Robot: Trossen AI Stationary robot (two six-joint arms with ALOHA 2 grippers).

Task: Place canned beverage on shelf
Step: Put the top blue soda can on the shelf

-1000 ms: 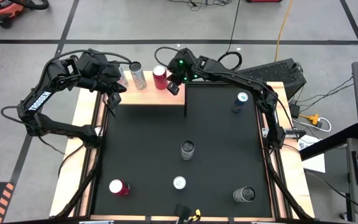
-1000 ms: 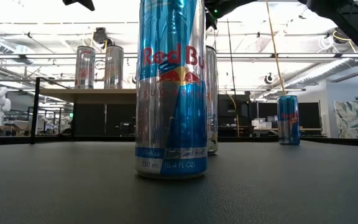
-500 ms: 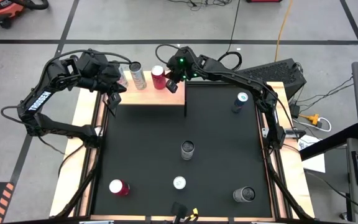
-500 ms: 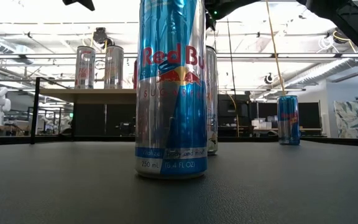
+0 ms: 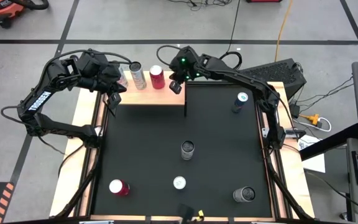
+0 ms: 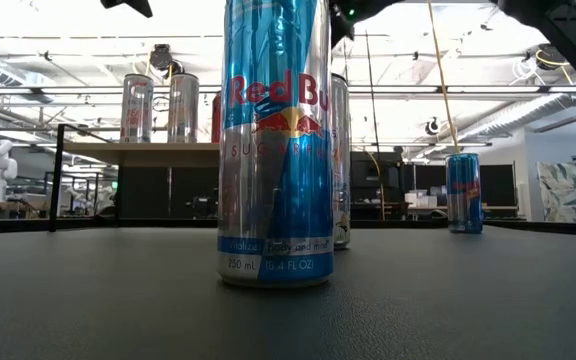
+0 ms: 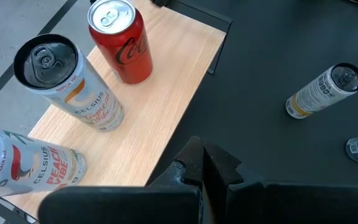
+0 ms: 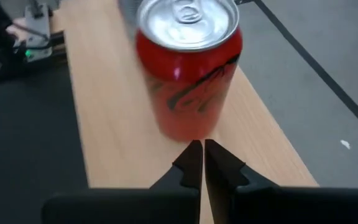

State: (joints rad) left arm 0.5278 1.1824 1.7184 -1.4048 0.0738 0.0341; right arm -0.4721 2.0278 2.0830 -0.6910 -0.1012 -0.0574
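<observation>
The shelf (image 5: 157,98) stands at the table's far edge, its wooden top (image 7: 166,93) bearing a red cola can (image 8: 188,68) and two Celsius cans (image 7: 67,81), all upright on their bases. My right gripper (image 8: 197,155) is shut, slanting down over the shelf's right end, its tips just short of the red can (image 5: 157,78) with a small gap. My left gripper (image 7: 202,165) is shut above the shelf's left end (image 5: 112,99), holding nothing.
Several more cans stand on the black mat: a grey one (image 5: 187,149) mid-table, a blue one (image 5: 240,102) at the far right, a red one (image 5: 118,186), a Red Bull can (image 6: 273,140) and a dark one (image 5: 244,195) near the front edge.
</observation>
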